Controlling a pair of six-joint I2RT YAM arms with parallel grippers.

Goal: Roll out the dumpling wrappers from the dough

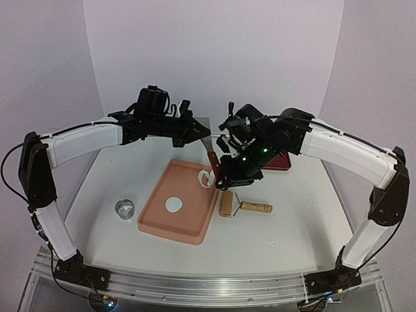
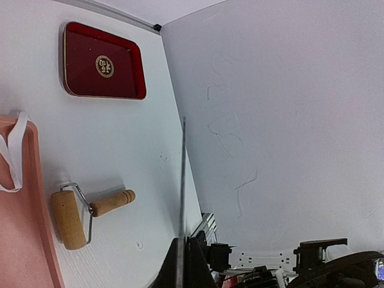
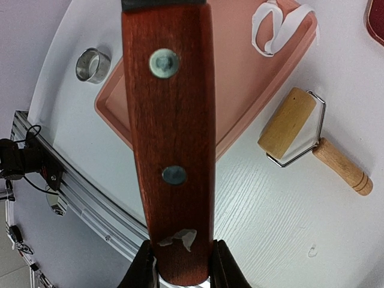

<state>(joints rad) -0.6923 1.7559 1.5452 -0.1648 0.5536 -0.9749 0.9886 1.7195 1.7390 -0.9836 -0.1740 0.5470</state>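
A neat round white dumpling wrapper [image 1: 173, 205] lies in the pink tray [image 1: 156, 218]. A ragged strip of dough [image 1: 207, 177] hangs over that tray's far rim, and it also shows in the left wrist view [image 2: 13, 153] and the right wrist view [image 3: 276, 27]. Above the tray a scraper is held in the air. Its red-brown wooden handle [image 3: 171, 120] is clamped in my right gripper [image 3: 180, 264], a dough scrap stuck to it. Its thin metal blade [image 2: 182, 180], seen edge-on, is pinched by my left gripper [image 2: 182, 243]. My left gripper [image 1: 195, 133] and right gripper [image 1: 224, 174] face each other.
A wooden rolling pin [image 1: 244, 207] lies right of the pink tray. The small metal ring [image 1: 124, 208] stands left of it. A dark red tray [image 1: 281, 161] sits at the back right, partly behind the right arm. The table's metal rail [image 3: 78, 198] runs along the near edge.
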